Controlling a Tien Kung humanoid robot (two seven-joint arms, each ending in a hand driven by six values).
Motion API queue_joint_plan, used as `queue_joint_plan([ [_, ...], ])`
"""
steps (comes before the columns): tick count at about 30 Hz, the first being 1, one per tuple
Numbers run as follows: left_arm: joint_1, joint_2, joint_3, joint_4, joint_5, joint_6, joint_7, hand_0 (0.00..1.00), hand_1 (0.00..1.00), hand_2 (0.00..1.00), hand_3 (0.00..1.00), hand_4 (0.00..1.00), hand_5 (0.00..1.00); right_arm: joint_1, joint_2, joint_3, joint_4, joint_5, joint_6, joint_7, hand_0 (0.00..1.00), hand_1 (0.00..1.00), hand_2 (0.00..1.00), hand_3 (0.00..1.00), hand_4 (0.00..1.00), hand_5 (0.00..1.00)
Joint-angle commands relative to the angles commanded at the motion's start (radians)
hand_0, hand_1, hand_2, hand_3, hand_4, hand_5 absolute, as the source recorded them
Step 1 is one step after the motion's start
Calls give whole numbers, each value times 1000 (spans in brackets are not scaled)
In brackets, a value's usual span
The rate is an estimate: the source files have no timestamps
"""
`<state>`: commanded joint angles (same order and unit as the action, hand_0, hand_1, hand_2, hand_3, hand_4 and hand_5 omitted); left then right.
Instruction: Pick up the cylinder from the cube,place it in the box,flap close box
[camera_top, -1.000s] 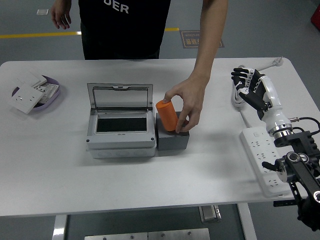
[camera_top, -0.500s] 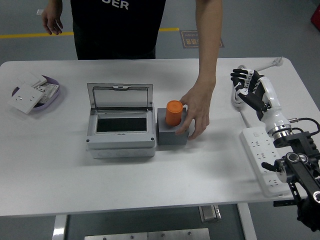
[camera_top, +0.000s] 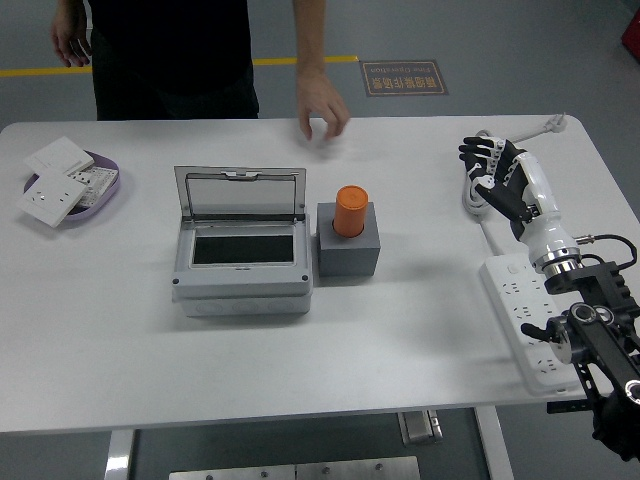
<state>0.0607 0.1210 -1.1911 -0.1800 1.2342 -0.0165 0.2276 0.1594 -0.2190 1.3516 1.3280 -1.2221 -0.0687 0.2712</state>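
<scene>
Because the orange cylinder (camera_top: 351, 210) stood upright on the grey cube (camera_top: 348, 240), just beside the open box (camera_top: 240, 253), it looked set for a short carry into the tray, whose lid (camera_top: 240, 193) was propped up at the back. The right hand (camera_top: 500, 180) hovered well apart with fingers spread, holding nothing (no grasp begun). A person's hand (camera_top: 323, 115) hung above the table's (camera_top: 300, 360) far edge.
</scene>
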Motion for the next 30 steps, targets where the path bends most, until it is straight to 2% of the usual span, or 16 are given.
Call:
queue_joint_plan([
  [11, 6, -6, 11, 0, -9, 0, -1, 603, 580, 591, 583, 642, 200, -3, 5, -19, -4, -4, 4, 0, 771, 701, 688, 653, 636, 273],
  [21, 18, -8, 17, 0, -17, 1, -1, 603, 581, 592, 583, 643, 201, 26, 46, -59, -24, -48, 3, 5, 766, 692, 687, 644, 638, 247],
  [22, 18, -8, 17, 0, -17, 1, -1, 603, 582, 591, 583, 645, 203, 29, 49, -61, -26, -54, 2, 5, 747, 681, 673, 636, 629, 174],
  [27, 19, -11, 13, 0, -13, 1, -1, 603, 582, 591, 583, 645, 203, 43, 60, -77, -38, -85, -3, 8, 747, 681, 673, 636, 629, 174],
  [28, 19, -12, 13, 0, -13, 1, -2, 603, 583, 591, 583, 645, 204, 45, 61, -81, -40, -89, -3, 9, 746, 677, 670, 649, 675, 100],
  [30, 19, -14, 12, 0, -12, 0, -2, 603, 583, 591, 583, 645, 204, 53, 64, -93, -46, -95, -4, 10, 746, 677, 670, 649, 675, 100],
])
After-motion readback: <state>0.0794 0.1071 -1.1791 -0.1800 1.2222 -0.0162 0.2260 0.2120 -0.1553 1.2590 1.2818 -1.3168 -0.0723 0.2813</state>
